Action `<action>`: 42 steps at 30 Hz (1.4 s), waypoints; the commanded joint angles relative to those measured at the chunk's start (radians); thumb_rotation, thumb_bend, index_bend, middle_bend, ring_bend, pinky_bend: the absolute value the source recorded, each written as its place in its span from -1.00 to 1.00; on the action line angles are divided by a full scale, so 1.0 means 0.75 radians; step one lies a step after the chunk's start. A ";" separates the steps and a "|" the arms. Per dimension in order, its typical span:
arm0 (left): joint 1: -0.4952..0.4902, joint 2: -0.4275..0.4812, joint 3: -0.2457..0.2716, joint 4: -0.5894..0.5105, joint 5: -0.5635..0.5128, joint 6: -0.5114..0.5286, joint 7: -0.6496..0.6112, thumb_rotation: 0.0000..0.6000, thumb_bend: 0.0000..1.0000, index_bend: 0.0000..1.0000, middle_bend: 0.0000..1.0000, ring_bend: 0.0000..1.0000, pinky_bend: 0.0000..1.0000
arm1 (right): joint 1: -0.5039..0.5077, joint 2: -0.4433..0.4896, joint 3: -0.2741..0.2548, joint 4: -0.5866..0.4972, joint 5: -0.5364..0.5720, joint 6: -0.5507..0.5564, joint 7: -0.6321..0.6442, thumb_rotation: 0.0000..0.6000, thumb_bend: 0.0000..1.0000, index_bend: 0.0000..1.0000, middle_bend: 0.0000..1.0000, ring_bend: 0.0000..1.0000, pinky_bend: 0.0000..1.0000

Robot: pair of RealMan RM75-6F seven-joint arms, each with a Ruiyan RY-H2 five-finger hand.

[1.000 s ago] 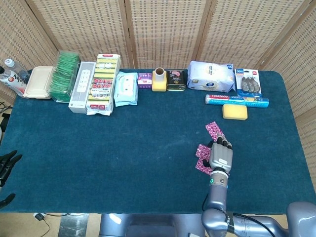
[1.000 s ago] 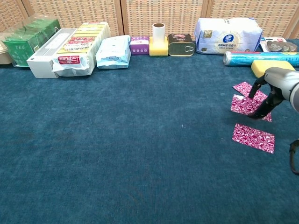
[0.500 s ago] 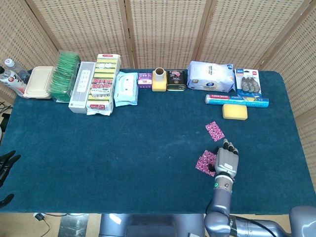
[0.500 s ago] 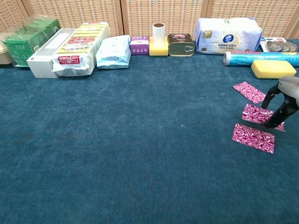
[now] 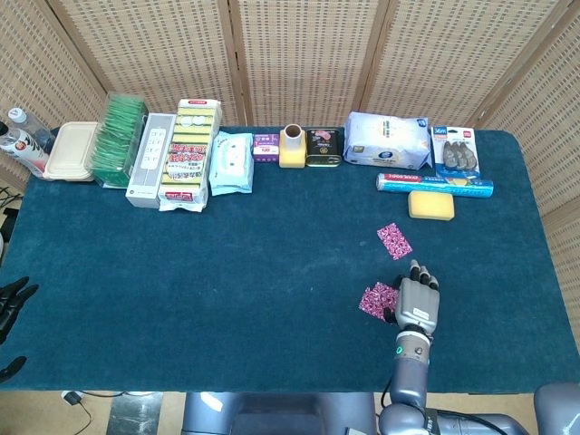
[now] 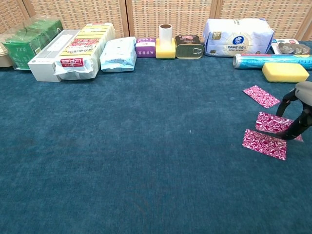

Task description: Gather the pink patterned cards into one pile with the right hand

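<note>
Our right hand (image 5: pixel 416 304) lies palm down on the blue cloth (image 5: pixel 227 263) near its front edge, fingers stretched forward and held close together; in the chest view the same hand (image 6: pixel 301 109) comes in from the right border with its dark fingertips (image 6: pixel 294 134) at the edges of a pink patterned card (image 6: pixel 273 123); we hold that card by its edges between thumb and finger; just in front of the fingertips on the near side lies a second card (image 6: pixel 263 144), its far edge touching or slightly overlapping the held one, though we cannot tell which lies on top; from the head view these two read as one pink patch (image 5: pixel 378 299) sticking out to the left of the hand; a third card (image 5: pixel 394 240) sits apart, beyond the fingertips and a little to their left, well short of the row of goods; past it, further ahead of the hand, we see a yellow sponge (image 5: pixel 430 205) and a blue foil roll (image 5: pixel 435 184) lying crosswise; far to the hand's left along the back edge stand a white tissue pack (image 5: pixel 388 140), a small tin (image 5: pixel 323 147) and a long yellow package (image 5: pixel 189 153); our left hand (image 5: pixel 11 304) shows only as dark fingers at the cloth's left edge, spread and holding nothing.
</note>
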 commanded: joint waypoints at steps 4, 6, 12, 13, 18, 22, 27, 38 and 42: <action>0.003 0.000 0.001 0.004 0.003 0.008 -0.005 1.00 -0.85 -1.00 -1.00 -1.00 -0.92 | -0.003 -0.041 -0.004 0.033 0.037 -0.029 -0.027 1.00 -0.26 -0.23 -0.89 -1.00 -0.84; 0.003 0.000 0.002 0.005 0.004 0.007 -0.007 1.00 -0.85 -1.00 -1.00 -1.00 -0.92 | 0.000 -0.051 0.001 0.046 0.042 -0.036 -0.034 1.00 -0.26 -0.23 -0.89 -1.00 -0.84; 0.003 0.002 0.001 0.007 0.001 0.010 -0.013 1.00 -0.85 -1.00 -1.00 -1.00 -0.92 | 0.003 -0.061 0.031 0.084 0.071 -0.055 -0.054 1.00 -0.26 -0.23 -0.89 -1.00 -0.84; 0.003 0.002 0.001 0.006 0.000 0.007 -0.013 1.00 -0.85 -1.00 -1.00 -1.00 -0.92 | 0.000 -0.058 0.035 0.085 0.076 -0.062 -0.053 1.00 -0.26 -0.23 -0.89 -1.00 -0.84; 0.003 0.001 0.002 0.005 0.003 0.007 -0.009 1.00 -0.85 -1.00 -1.00 -1.00 -0.92 | -0.007 -0.050 0.036 0.087 0.088 -0.091 -0.055 1.00 -0.26 -0.23 -0.89 -1.00 -0.84; 0.005 0.001 0.002 0.004 0.003 0.010 -0.008 1.00 -0.85 -1.00 -1.00 -1.00 -0.92 | -0.009 -0.049 0.035 0.089 0.092 -0.104 -0.058 0.99 -0.26 -0.23 -0.89 -1.00 -0.84; 0.004 0.000 0.002 0.005 0.002 0.009 -0.009 1.00 -0.85 -1.00 -1.00 -1.00 -0.92 | -0.010 -0.050 0.029 0.073 0.085 -0.106 -0.058 1.00 -0.26 -0.23 -0.89 -1.00 -0.84; 0.006 0.002 0.002 0.009 0.003 0.015 -0.019 1.00 -0.85 -1.00 -1.00 -1.00 -0.92 | -0.008 -0.059 0.028 0.075 0.081 -0.108 -0.061 1.00 -0.26 -0.32 -0.89 -1.00 -0.84; 0.007 0.001 0.002 0.011 0.005 0.017 -0.019 1.00 -0.85 -1.00 -1.00 -1.00 -0.92 | -0.006 -0.062 0.034 0.086 0.084 -0.110 -0.063 1.00 -0.26 -0.35 -0.89 -1.00 -0.84</action>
